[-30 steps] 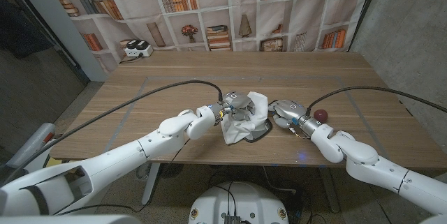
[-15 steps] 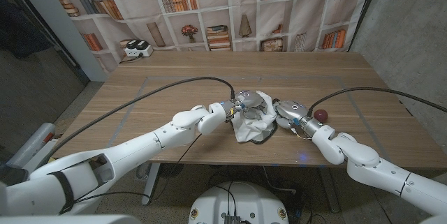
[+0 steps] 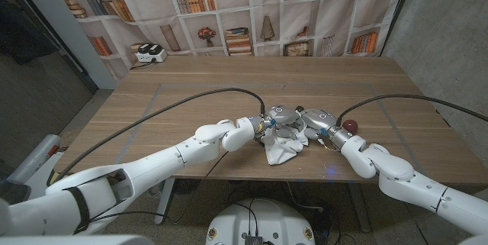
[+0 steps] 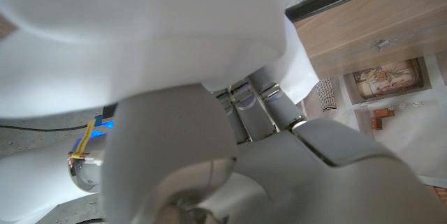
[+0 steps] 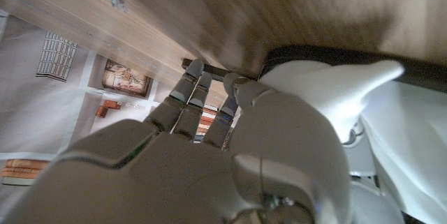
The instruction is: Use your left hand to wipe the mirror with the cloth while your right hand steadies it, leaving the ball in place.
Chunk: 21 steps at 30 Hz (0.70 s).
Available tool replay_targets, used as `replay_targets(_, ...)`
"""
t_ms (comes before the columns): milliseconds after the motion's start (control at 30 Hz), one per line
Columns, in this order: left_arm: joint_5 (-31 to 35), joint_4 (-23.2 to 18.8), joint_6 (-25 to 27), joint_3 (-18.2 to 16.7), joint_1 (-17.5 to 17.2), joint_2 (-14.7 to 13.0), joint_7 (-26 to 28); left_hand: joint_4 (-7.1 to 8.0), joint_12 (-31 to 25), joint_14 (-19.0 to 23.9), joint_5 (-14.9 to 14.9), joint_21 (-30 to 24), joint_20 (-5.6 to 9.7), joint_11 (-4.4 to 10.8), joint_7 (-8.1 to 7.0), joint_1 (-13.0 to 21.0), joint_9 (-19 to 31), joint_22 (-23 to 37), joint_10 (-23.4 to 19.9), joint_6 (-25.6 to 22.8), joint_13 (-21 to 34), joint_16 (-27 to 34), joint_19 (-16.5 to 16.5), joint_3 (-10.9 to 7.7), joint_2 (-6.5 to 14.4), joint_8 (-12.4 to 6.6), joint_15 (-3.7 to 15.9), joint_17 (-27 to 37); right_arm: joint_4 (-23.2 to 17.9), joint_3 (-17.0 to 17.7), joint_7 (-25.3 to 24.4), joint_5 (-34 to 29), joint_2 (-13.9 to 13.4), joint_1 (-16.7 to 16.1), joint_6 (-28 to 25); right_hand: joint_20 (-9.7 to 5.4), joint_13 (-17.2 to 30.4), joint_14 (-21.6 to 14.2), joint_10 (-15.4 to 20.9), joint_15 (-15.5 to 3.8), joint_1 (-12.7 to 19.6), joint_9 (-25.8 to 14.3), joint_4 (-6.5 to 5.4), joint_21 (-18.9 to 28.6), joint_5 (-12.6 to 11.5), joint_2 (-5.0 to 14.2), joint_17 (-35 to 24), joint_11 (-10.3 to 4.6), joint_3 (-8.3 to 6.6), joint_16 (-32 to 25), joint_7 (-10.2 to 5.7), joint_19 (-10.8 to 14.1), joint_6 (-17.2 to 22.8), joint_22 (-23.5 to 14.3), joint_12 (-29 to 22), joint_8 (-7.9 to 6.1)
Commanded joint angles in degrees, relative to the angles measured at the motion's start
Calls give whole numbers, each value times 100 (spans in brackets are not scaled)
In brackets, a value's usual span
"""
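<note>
Nearest, white cloth point(image 3: 284, 147) bunched under left hand point(image 3: 279, 118), gripped and pressed onto mirror point(image 5: 293, 55), dark rim barely showing at bench point(image 3: 191, 100) middle. Right hand point(image 3: 316, 120) just beside, fingers curled over that rim, holding it. Slightly farther right, red ball point(image 3: 350, 126) close behind right wrist. Risks: wrist nudging ball; loose cloth slipping; mirror sliding under sideways push.

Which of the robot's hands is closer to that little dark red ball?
Right. The right hand sits just beside the ball; the left hand lies beyond it, on the cloth.
</note>
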<state>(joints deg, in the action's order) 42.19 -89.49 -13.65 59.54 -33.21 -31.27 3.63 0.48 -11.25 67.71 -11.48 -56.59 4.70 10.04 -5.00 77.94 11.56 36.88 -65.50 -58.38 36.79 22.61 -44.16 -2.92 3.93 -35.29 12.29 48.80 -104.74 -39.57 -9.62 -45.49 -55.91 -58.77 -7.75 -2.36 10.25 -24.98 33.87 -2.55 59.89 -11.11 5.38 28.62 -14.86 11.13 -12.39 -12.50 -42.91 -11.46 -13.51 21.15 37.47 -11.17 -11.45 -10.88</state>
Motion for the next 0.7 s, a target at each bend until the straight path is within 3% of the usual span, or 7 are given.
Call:
replay_targets(33,-201,-839,649,-384,-596,-572,-31,43,-2,-46,-42,-26,613,187,12,70,46,-17,-185,-40,26,-34,35,-21,8,2,10,18,63,3,-60,-32,30,76,49,-937,23,-26,3,-949,-45,-3,14,34,-36,29,-26,25,-10,-25,90,-3,76,-12,-35,8)
replay_targets(300,-113,-1485,1513,-762,-1010,-1138,-155,54,-5,-48,-44,-44,607,185,12,76,57,-66,-175,-26,37,-46,36,-20,8,0,10,21,65,9,-67,-38,30,68,-3,-932,23,-22,2,-942,-49,-3,11,45,-37,32,-33,26,-6,-26,89,-10,74,-12,-35,7)
replay_targets(700,-92,-1561,1893,-968,-1046,-1256,-87,66,-2,-20,-43,-76,609,182,22,89,48,-132,-167,-47,37,-48,21,-20,10,-4,9,27,-7,3,-22,-31,8,-5,-100,-930,23,-28,2,-944,-52,-4,13,66,-44,29,-35,26,-9,-27,88,-20,78,-11,-35,4)
